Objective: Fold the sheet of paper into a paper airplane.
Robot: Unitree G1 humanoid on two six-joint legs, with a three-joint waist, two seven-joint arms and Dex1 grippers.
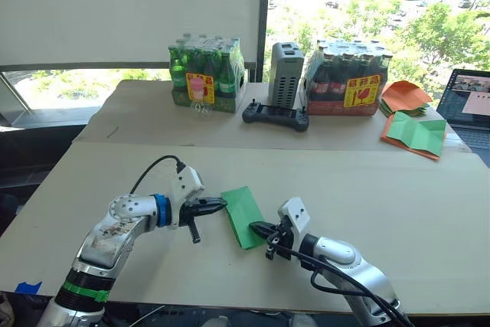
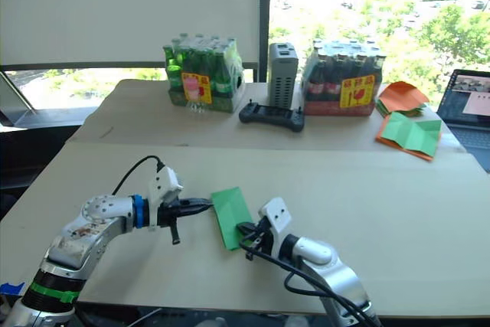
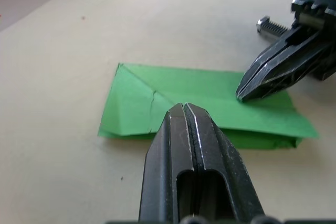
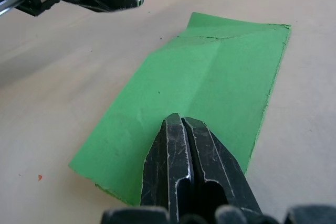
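Note:
The sheet of paper [image 1: 243, 216] lies flat on the table, bright green, folded into a narrow strip with a diagonal crease at one end [image 3: 152, 100]. My left gripper [image 1: 223, 204] is shut, its tip at the strip's left edge [image 3: 184, 108]. My right gripper [image 1: 254, 227] is shut too, with its tip resting on top of the strip near the front end [image 4: 181, 120]. Nothing is held between either pair of fingers. The two tips stand about a finger's length apart across the paper. The paper airplane is not made yet.
At the back stand a pack of green bottles [image 1: 205, 74], a grey box [image 1: 285, 74], a black controller [image 1: 276, 117] and a pack of dark bottles [image 1: 348, 78]. Orange sheets [image 1: 404, 97] and a green sheet edged with orange [image 1: 416, 135] lie back right, beside a laptop [image 1: 471, 105].

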